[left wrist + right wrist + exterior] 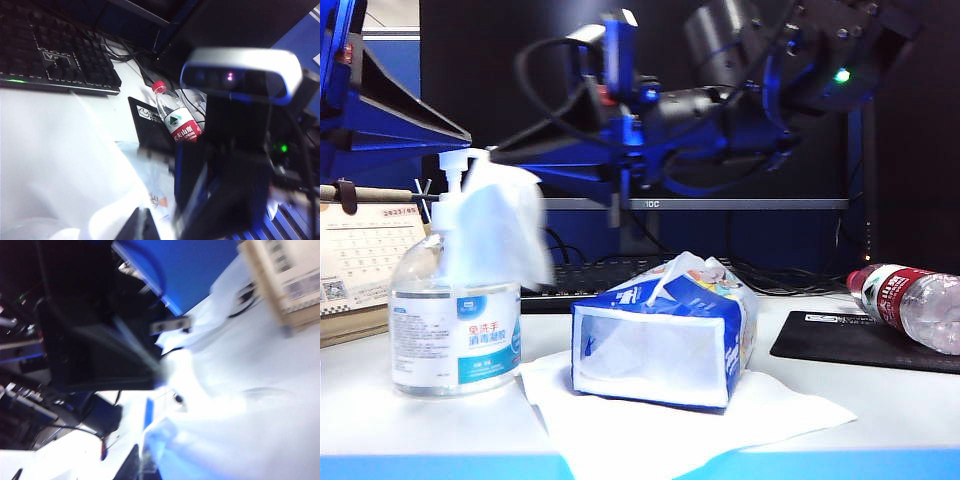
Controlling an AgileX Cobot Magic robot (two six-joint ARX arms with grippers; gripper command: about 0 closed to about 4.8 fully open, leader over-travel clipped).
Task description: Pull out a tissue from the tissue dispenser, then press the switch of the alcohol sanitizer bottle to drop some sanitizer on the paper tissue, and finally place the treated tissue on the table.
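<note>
Hanging beside the switch of the alcohol sanitizer bottle, the tissue is pinched in the closed right end effector. The left end effector, closed and empty, hovers nearby. Pressing off-centre could tip the bottle or miss the tissue.

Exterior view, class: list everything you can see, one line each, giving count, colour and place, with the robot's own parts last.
alcohol sanitizer bottle: one, clear, white pump, table's left.
tissue: one, white, raised beside the pump.
tissue dispenser: one, blue, centre.
paper sheet: one, white, under the dispenser.
water bottle: one, clear, red label, lying on the right.
mat: one, black, right.
keyboard: one, black, behind.
calendar: one, pale, far left.
right arm: black and blue, overhead.
</note>
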